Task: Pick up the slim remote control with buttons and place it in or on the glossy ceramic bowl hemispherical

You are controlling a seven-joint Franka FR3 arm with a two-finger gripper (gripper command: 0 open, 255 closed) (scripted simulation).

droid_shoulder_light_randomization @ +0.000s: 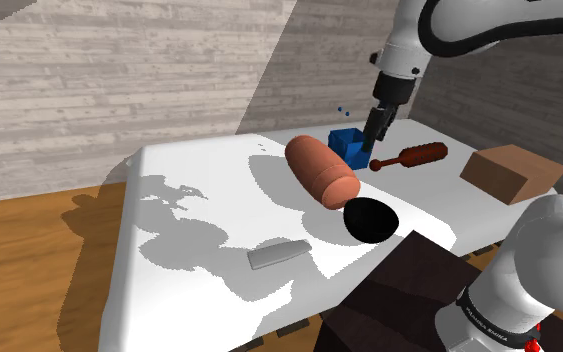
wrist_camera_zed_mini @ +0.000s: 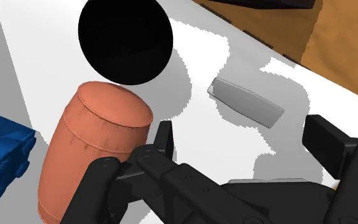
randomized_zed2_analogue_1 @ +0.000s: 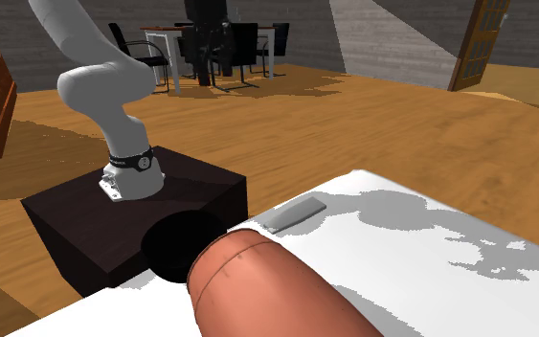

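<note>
Fingers point(wrist_camera_zed_mini: 165, 143) of the black gripper point(droid_shoulder_light_randomization: 374, 140) stood apart, clasping nothing. The gripper hung above the far part of the white table point(droid_shoulder_light_randomization: 199, 170), well to the side of a blue box point(droid_shoulder_light_randomization: 345, 143). Just beside that box, on the side toward the stand point(droid_shoulder_light_randomization: 389, 300), a reddish-brown barrel point(droid_shoulder_light_randomization: 321, 170) lay on its side. It came between the gripper and the box. The black bowl point(droid_shoulder_light_randomization: 371, 219) sat near the table's edge closest to the stand, close to the barrel's end; whether they touched could not be told.

The grey remote point(droid_shoulder_light_randomization: 277, 254) lay flat on the table to the shoulder view's left of the bowl, apart from both bowl and barrel, with bare tabletop around it. In the wrist view it lay beyond the parted fingers with nothing across it.

To the shoulder view's right of the blue box a dark red mallet-shaped thing point(droid_shoulder_light_randomization: 409, 157) lay on the table, and farther right a brown block point(droid_shoulder_light_randomization: 509, 172) sat at the table's edge. In the second exterior view, dark chairs point(randomized_zed2_analogue_1: 248, 43) stood far off on the wooden floor point(randomized_zed2_analogue_1: 372, 124).
</note>
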